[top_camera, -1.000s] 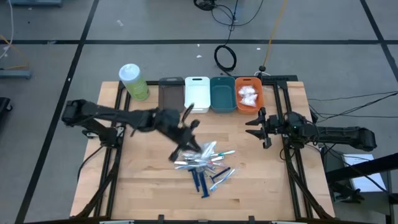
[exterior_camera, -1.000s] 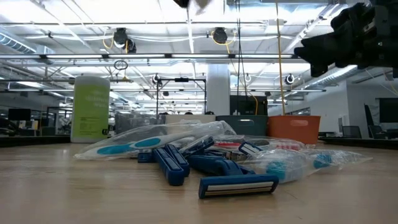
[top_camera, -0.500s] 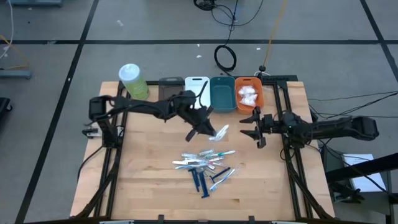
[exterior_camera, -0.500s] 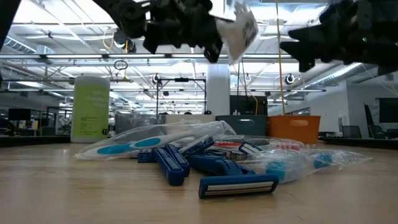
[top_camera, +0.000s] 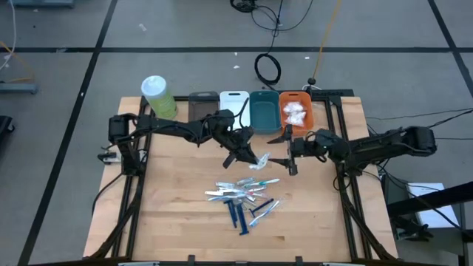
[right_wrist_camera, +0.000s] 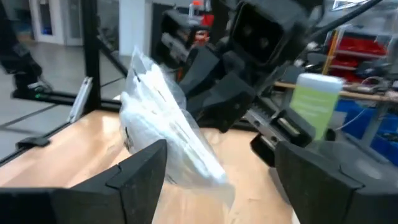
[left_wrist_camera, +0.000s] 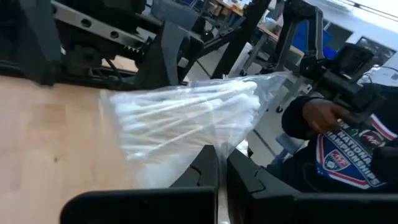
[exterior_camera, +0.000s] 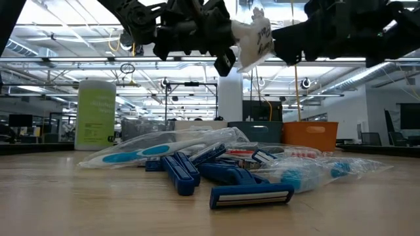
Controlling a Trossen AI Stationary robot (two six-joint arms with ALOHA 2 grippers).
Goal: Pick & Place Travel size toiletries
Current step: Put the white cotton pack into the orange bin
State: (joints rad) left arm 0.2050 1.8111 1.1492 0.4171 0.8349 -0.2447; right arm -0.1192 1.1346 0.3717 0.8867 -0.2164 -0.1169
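Since a second ago the left gripper has moved an already lifted clear pouch away from the pile and somewhat lower, still above the tabletop; the right gripper has closed in beside it, fingers spread wide. Left fingers are pressed together, pinching the pouch's edge. Risk: a handover grip on slack film could slip and drop the pouch. Bins, including the orange bin, stand behind; the green cylinder is well clear.
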